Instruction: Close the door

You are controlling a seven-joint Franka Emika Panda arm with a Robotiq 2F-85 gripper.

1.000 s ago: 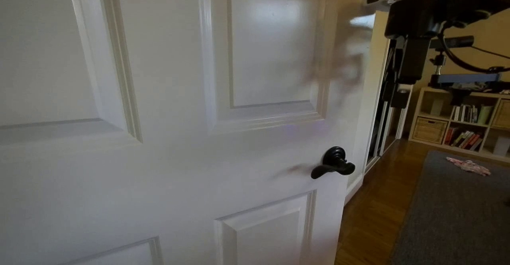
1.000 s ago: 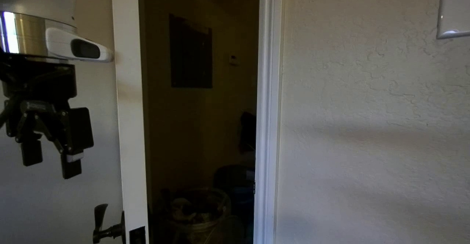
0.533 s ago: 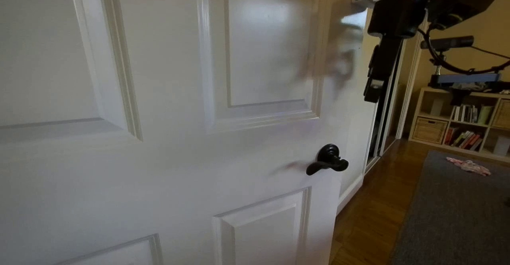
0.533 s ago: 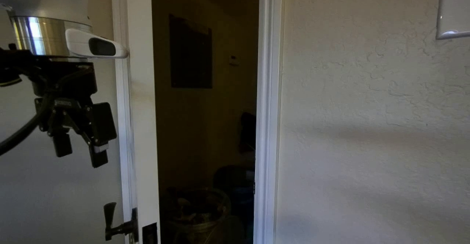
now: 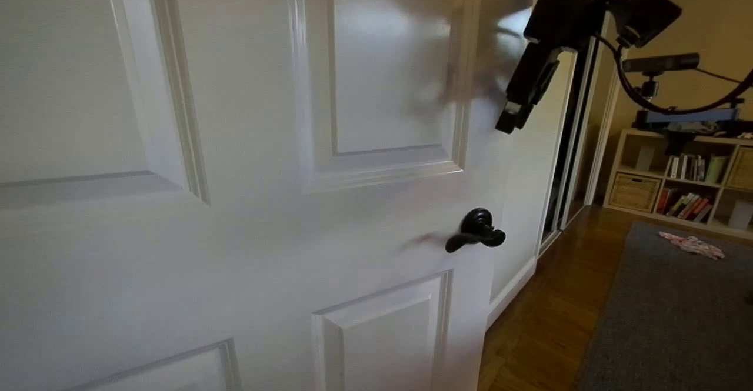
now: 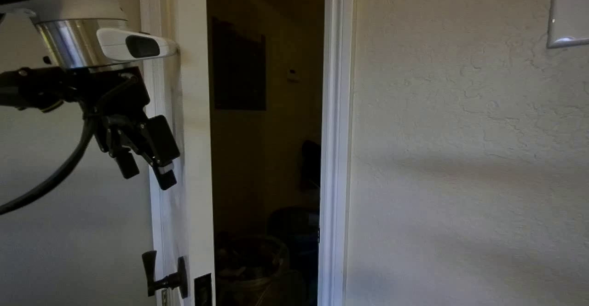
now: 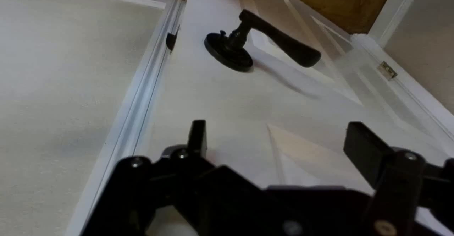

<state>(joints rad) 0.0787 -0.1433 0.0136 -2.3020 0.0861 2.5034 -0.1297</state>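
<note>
The white panelled door (image 5: 253, 232) stands ajar. Its free edge (image 6: 197, 135) is apart from the white door frame (image 6: 339, 135), with a dark room showing between. The black lever handle (image 5: 476, 230) is on the door's near face; it also shows in the wrist view (image 7: 280, 39). My gripper (image 6: 147, 171) is open and empty, tilted, above the handle and close to the door face. Its fingers are wide apart in the wrist view (image 7: 276, 133). My white wrist part (image 6: 138, 46) appears to touch the door near its free edge; the exact contact is hard to see.
A textured wall (image 6: 460, 158) with a switch plate (image 6: 570, 11) adjoins the frame. A bin (image 6: 253, 269) stands in the dark room. A grey rug (image 5: 665, 308) with a cloth (image 5: 691, 244), and a bookshelf (image 5: 688, 173), lie behind the arm.
The door's free edge has swung toward the frame and the dark gap has narrowed. My arm has moved along with the door, and the gripper has tilted toward the door. The gripper stays open.
</note>
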